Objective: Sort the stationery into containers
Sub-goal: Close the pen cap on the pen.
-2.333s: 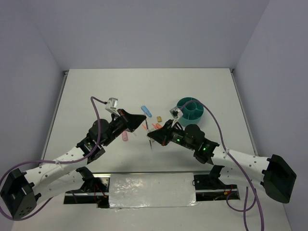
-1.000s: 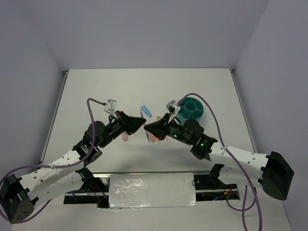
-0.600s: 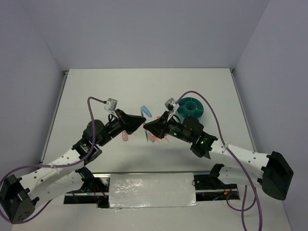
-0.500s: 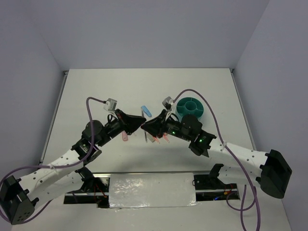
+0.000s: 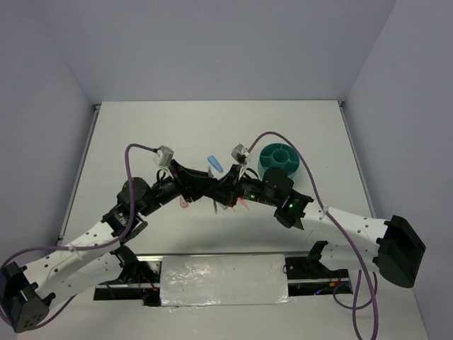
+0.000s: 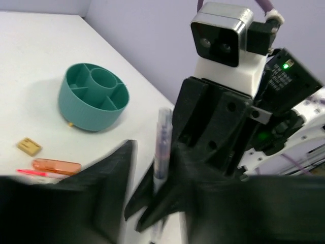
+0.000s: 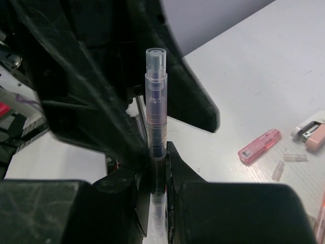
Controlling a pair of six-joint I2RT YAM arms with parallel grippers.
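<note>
Right gripper (image 7: 157,169) clamps the grey pen (image 7: 156,101) low on its barrel, left gripper (image 6: 152,157) stands spread astride it; pen judged light, rigid, slick, best gripped mid-barrel.

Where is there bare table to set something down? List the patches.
Bare: the far strip of table behind the teal cup and blue piece; the left side. Crowded: the middle, under the left gripper and right gripper.

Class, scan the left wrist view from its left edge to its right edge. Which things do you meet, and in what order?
tan block → teal organiser cup → grey pen, standing upright → right arm's wrist camera
</note>
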